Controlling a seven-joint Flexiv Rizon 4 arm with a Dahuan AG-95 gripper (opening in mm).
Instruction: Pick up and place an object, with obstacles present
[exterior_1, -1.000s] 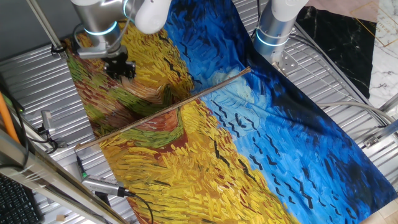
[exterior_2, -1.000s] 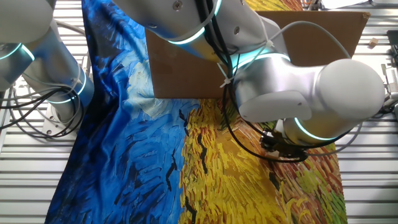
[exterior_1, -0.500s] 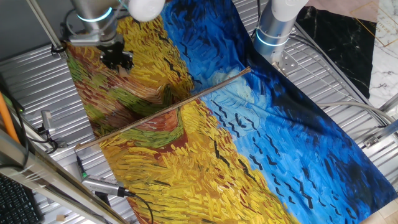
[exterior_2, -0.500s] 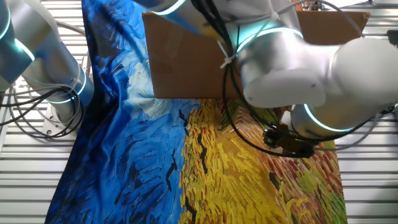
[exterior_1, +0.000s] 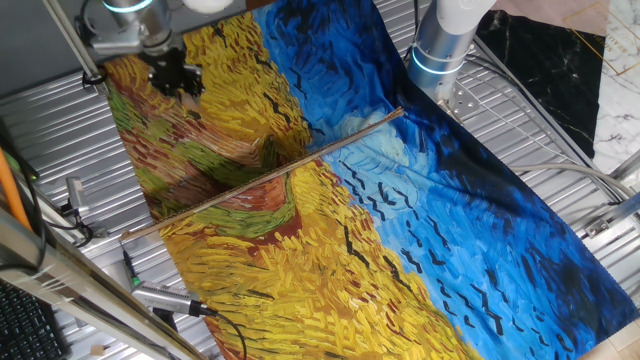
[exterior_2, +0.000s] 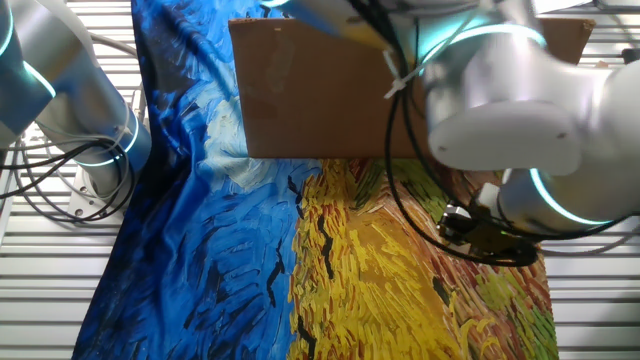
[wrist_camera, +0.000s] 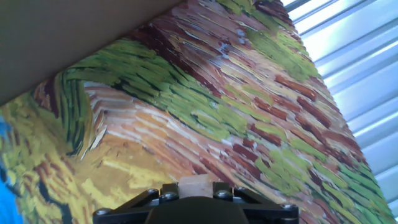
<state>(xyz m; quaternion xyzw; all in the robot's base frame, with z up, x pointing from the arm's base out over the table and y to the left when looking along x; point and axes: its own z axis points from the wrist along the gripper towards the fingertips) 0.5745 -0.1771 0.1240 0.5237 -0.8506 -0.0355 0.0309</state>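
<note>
Ribbed metal tabletop (exterior_1: 60, 130) shows at the edges in one fixed view, and over it lies a painted cloth (exterior_1: 330, 220) of yellow, brown, green and blue brushstrokes that covers most of the surface. Across the middle of that cloth we see the long top edge of an upright brown cardboard panel (exterior_1: 262, 177), running from the near left up toward the far right.

Our gripper (exterior_1: 174, 76) hangs at the far left corner of the cloth, over the brown and green strokes, well apart from the panel. In the other fixed view the gripper (exterior_2: 487, 235) sits low on the right beneath the bulky silver arm (exterior_2: 520, 110), with the brown cardboard panel (exterior_2: 320, 95) standing upright behind it.

In the hand view we look along the fingers at the cloth, and the small pale tan cube (wrist_camera: 195, 186) sits between the two dark finger mounts at the bottom edge of the picture. The jaws stand narrow, closed onto that cube from either side, so we hold it pinched at the gripper (wrist_camera: 195, 193). The cardboard panel (wrist_camera: 68, 37) fills the upper left of the hand view.
</note>
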